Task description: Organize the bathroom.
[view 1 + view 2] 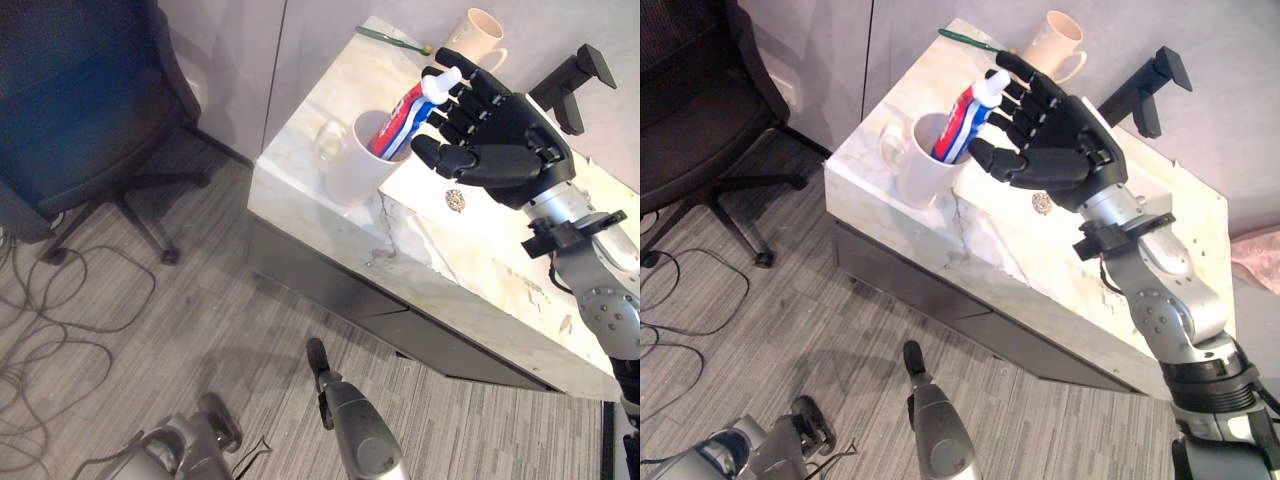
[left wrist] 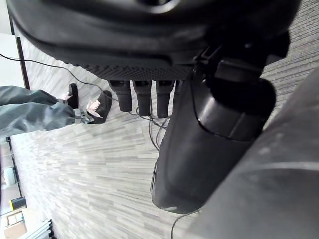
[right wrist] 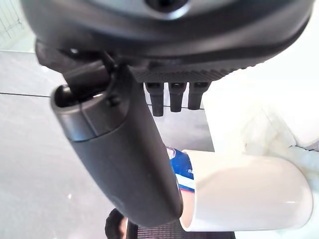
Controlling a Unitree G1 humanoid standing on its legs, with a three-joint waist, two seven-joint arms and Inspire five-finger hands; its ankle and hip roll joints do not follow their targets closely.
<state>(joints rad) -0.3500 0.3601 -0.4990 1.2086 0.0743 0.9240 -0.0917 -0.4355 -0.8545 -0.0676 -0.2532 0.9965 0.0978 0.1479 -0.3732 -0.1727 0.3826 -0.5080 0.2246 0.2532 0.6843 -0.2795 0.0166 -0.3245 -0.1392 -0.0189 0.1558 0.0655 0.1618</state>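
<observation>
In the left eye view, a white mug (image 1: 352,160) was seen standing near the corner of a marble counter (image 1: 470,270), with a toothpaste tube (image 1: 408,112) standing tilted inside it, cap upward. The right hand (image 1: 500,135) was held just beside the tube, its fingers spread apart and nearly straight, clamped on nothing. A green toothbrush (image 1: 392,39) was laid at the far edge of the counter, near a beige cup (image 1: 477,37). An office chair (image 1: 80,110) was stood on the grey carpet (image 1: 210,320) to the left.

In the right eye view, the same mug (image 1: 925,160) and tube (image 1: 970,108) were shown, with the open fingers (image 1: 1025,105) close to the tube's cap; contact could not be judged.

In the left wrist view, the left hand (image 2: 209,124) was seen hanging above the carpet with its fingers straight and empty; a person's sandalled feet (image 2: 84,102) were seen beyond.

In the right wrist view, the mug (image 3: 244,191) was seen past the thumb (image 3: 124,154), with the tube's blue and red end (image 3: 180,169) inside its rim.
</observation>
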